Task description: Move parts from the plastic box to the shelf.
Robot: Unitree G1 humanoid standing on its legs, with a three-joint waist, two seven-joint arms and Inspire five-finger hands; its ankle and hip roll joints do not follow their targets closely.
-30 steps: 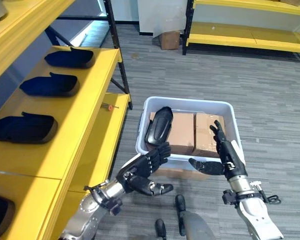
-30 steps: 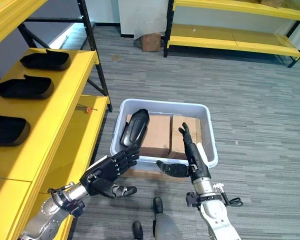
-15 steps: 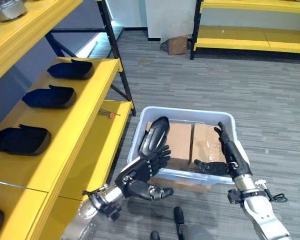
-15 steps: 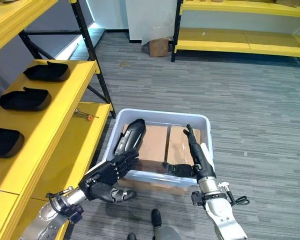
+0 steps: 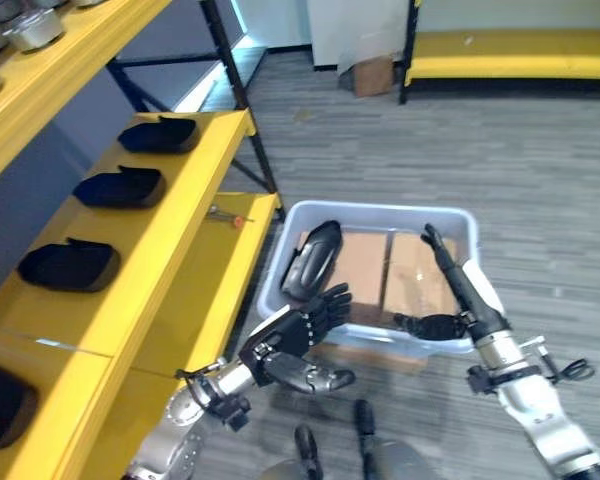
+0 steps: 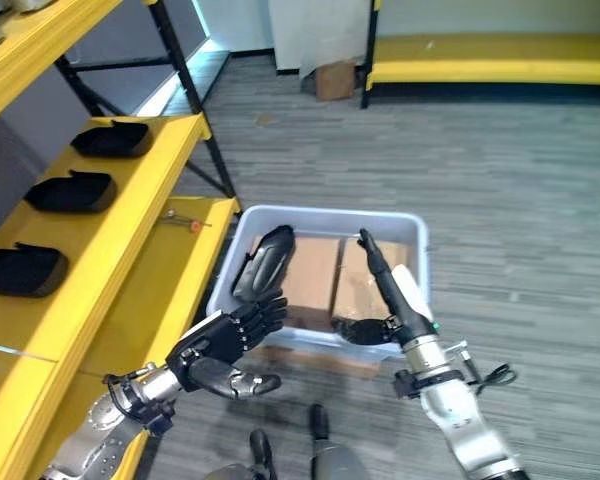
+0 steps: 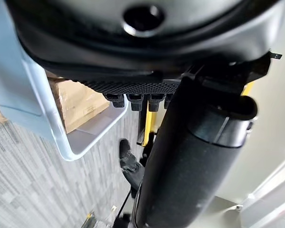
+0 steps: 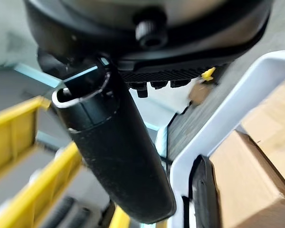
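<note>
A black part (image 5: 313, 260) is seen leaning in the left end of the plastic box (image 5: 450, 216), at frame centre. The left hand (image 5: 292, 341), fingers spread and empty, is held just below it. The right hand (image 5: 458, 291), fingers straight, is extended over the box's right side.

Left arm enters from the lower left of the frame, forearm angled up toward centre; the left hand (image 5: 298, 343) sits just below centre, fingers spread and extended, thumb out to the side, holding nothing. Right arm enters from the lower right; the right hand (image 5: 458, 297) stands edge-up at centre right, fingers straight, thumb crooked inward, empty.
</note>
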